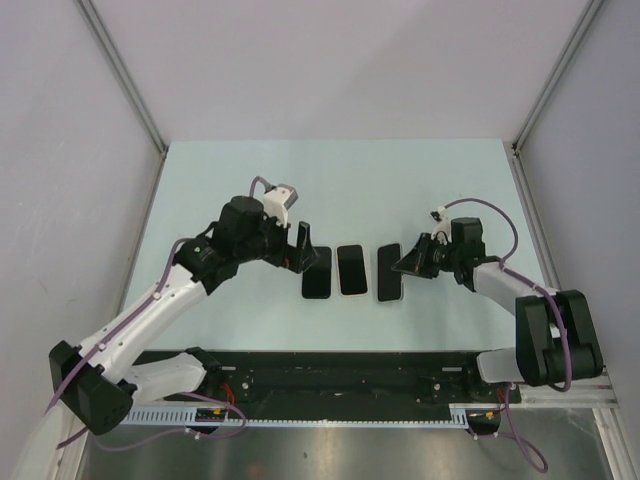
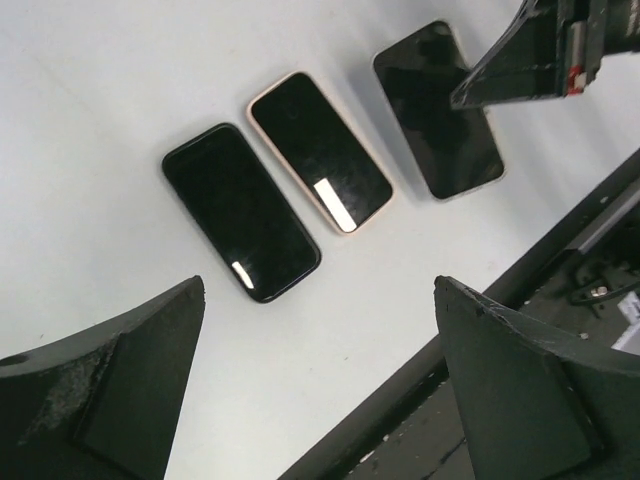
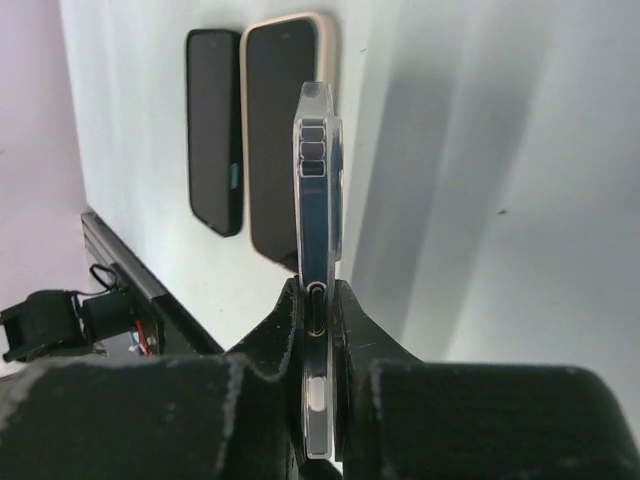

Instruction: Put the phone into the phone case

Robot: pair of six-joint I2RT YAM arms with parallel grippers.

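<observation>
Three phone-shaped things lie in a row mid-table. On the left is a bare black phone (image 1: 317, 272) (image 2: 240, 210) (image 3: 213, 130). In the middle is a phone in a beige case (image 1: 351, 270) (image 2: 320, 150) (image 3: 282, 120). On the right is a clear case with a dark face (image 1: 390, 272) (image 2: 438, 110) (image 3: 320, 180). My right gripper (image 1: 408, 262) (image 3: 320, 300) is shut on the clear case's right edge and holds it tilted. It also shows in the left wrist view (image 2: 480, 90). My left gripper (image 1: 300, 247) (image 2: 320, 290) is open and empty, just left of the black phone.
A black rail (image 1: 340, 370) runs along the table's near edge and also shows in the left wrist view (image 2: 560, 230). Grey walls with metal posts (image 1: 130, 90) close the table (image 1: 400, 180) on three sides.
</observation>
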